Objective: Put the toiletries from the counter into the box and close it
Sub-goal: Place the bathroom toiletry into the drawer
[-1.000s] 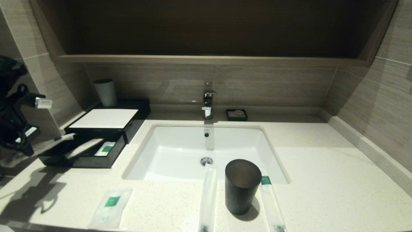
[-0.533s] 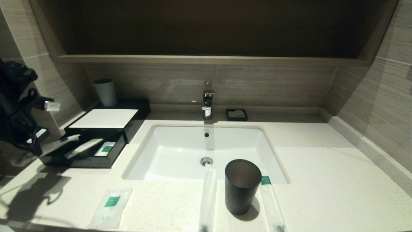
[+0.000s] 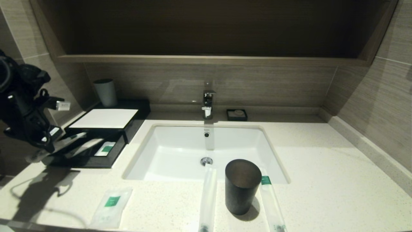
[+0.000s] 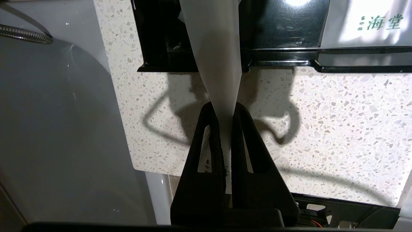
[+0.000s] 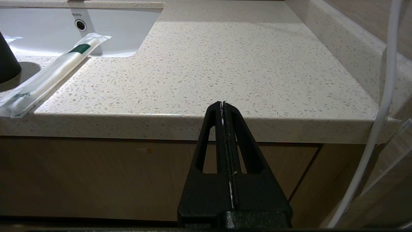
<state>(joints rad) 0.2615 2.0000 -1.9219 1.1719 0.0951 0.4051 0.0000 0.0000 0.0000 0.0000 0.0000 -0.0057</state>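
My left gripper (image 3: 51, 146) is shut on a long translucent sachet (image 3: 73, 139), held tilted with its far end over the open front drawer (image 3: 96, 161) of the black box (image 3: 106, 118). In the left wrist view the fingers (image 4: 206, 129) pinch the sachet (image 4: 214, 48) above the counter (image 4: 322, 112). The drawer holds a long sachet (image 3: 87, 145) and a green-labelled one (image 3: 105, 148). On the counter (image 3: 322, 180) lie a flat sachet (image 3: 111, 206) and two long sachets (image 3: 207, 196) (image 3: 272, 206). My right gripper (image 5: 223, 104) is shut and empty below the counter's front edge.
A dark cup (image 3: 242, 185) stands between the two long sachets at the sink's (image 3: 180, 151) front rim. A grey cup (image 3: 105, 92) stands on the back of the box. A faucet (image 3: 207, 103) and a small black soap dish (image 3: 237, 114) are behind the sink.
My left arm has moved right toward the box, carrying the long sachet farther over the open drawer. Nothing else has moved.
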